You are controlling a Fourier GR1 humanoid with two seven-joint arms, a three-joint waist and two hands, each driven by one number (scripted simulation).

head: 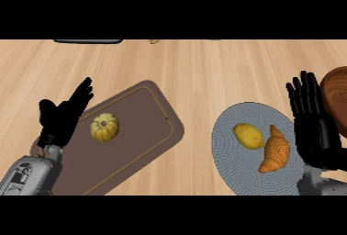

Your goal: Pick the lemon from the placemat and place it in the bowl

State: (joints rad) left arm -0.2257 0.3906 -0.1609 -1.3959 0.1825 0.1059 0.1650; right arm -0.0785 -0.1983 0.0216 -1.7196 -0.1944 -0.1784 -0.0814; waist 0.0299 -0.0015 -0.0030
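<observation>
Lemon [249, 136]: yellow, lying on the grey round placemat [234, 160], toward its left half, just beside the croissant, untouched by either robot hand.
Croissant [274, 149]: golden brown, stretched top to bottom on the same placemat, right of the lemon, close to the right robot hand.
Placemat: grey, finely ribbed, flat on the desk [203, 64] at right of centre; right edge hidden under the right forearm.
Bowl [336, 98]: dark brown wood, only partly in view at the right edge, above and right of the placemat, partly covered by the right robot hand.
Right robot hand [313, 124]: black, fingers straight and spread, pointing up the view, hovering between the placemat's right edge and the bowl; holding nothing.
Left robot hand [62, 117]: black, fingers straight and relaxed, raised over the upper left corner of the brown mat; holding nothing, resting near the left side.
Brown mat [139, 133]: rectangular with rounded corners and a thin lighter border line, lying at a slant on the desk, left of centre, well apart from the grey placemat.
Small squash [105, 127]: yellow, ribbed, with a dark stem spot, sitting on the brown mat near its left side, just right of the left robot hand.
Desk: light wood grain.
Far edge: a dark flat object [88, 41] at top left, only partly showing; identity unclear.
</observation>
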